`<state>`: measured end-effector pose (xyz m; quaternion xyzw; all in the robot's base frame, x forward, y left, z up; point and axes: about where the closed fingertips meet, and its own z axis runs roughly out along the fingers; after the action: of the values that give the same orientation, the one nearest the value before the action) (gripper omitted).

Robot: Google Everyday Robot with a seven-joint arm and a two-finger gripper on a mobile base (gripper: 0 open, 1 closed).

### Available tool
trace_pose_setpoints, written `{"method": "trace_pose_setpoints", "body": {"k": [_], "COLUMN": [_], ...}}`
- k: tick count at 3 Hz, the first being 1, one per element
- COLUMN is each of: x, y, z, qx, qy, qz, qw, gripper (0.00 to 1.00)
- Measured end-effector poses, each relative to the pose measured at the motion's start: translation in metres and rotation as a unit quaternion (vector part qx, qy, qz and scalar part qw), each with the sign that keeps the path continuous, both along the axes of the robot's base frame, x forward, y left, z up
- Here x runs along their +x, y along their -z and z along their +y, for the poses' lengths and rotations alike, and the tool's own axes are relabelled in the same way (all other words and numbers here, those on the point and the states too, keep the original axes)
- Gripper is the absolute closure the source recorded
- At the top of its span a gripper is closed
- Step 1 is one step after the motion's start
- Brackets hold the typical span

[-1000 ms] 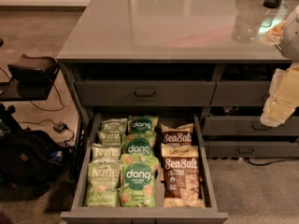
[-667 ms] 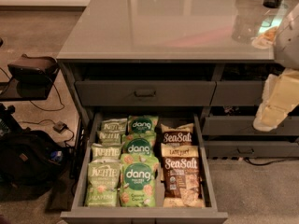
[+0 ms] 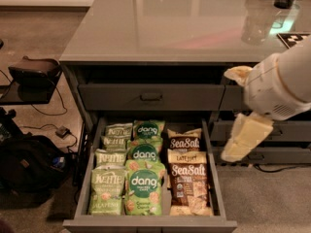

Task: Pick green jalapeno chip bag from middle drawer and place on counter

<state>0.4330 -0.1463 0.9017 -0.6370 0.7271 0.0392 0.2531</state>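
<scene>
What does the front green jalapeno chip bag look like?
The green jalapeno chip bag is small, pale olive-green and crinkly, with white Kettle lettering and chip pictures. It lies face up at the front left of the open middle drawer, touching a dang bag beside it and another Kettle bag behind. The gripper hangs open beyond the drawer's right side, away from it.

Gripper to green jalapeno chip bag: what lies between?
Camera view: gripper right of the middle drawer; Sea Salt bags, then dang bags, lie before the green jalapeno chip bag.
</scene>
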Motion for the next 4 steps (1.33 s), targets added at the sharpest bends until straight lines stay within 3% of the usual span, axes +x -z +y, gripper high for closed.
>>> {"method": "trace_pose_setpoints", "body": {"k": [1, 2, 3, 4], "x": [0.044, 0.083, 0.107, 0.118], "y": [0.036, 0.064, 0.099, 0.132], "z": [0.043, 0.079, 0.127, 0.163], "qx": [0.048, 0.09, 0.146, 0.186], "qy": [-0.019, -0.051, -0.106, -0.156], "qz": [-0.041, -0.045, -0.013, 0.013], "qw": [0.9978, 0.9936, 0.9835, 0.97], "gripper": [0.0, 0.0, 0.0, 0.0]}}
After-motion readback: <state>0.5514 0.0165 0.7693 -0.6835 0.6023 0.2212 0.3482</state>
